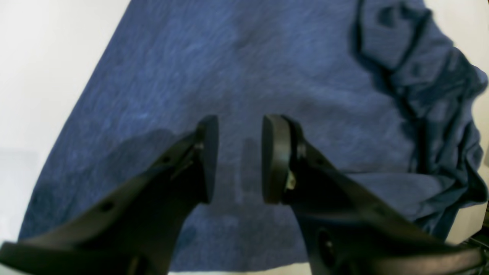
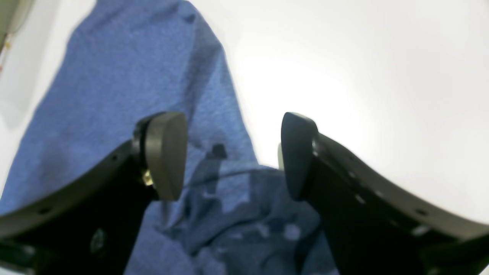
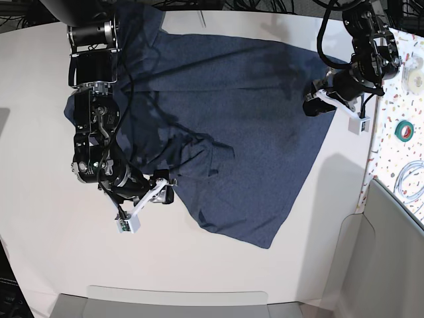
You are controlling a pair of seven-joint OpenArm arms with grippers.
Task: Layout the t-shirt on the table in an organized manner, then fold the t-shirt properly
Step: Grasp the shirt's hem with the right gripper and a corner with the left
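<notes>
Dark navy heathered cloth t-shirt (image 3: 245, 132) lies spread on the smooth white table (image 3: 199, 265), bunched and wrinkled near the right arm. Left gripper (image 1: 240, 160) hovers over a flat part of the cloth, jaws apart, holding nothing. Right gripper (image 2: 233, 152) is over the crumpled edge, jaws wide, nothing btwn them
</notes>
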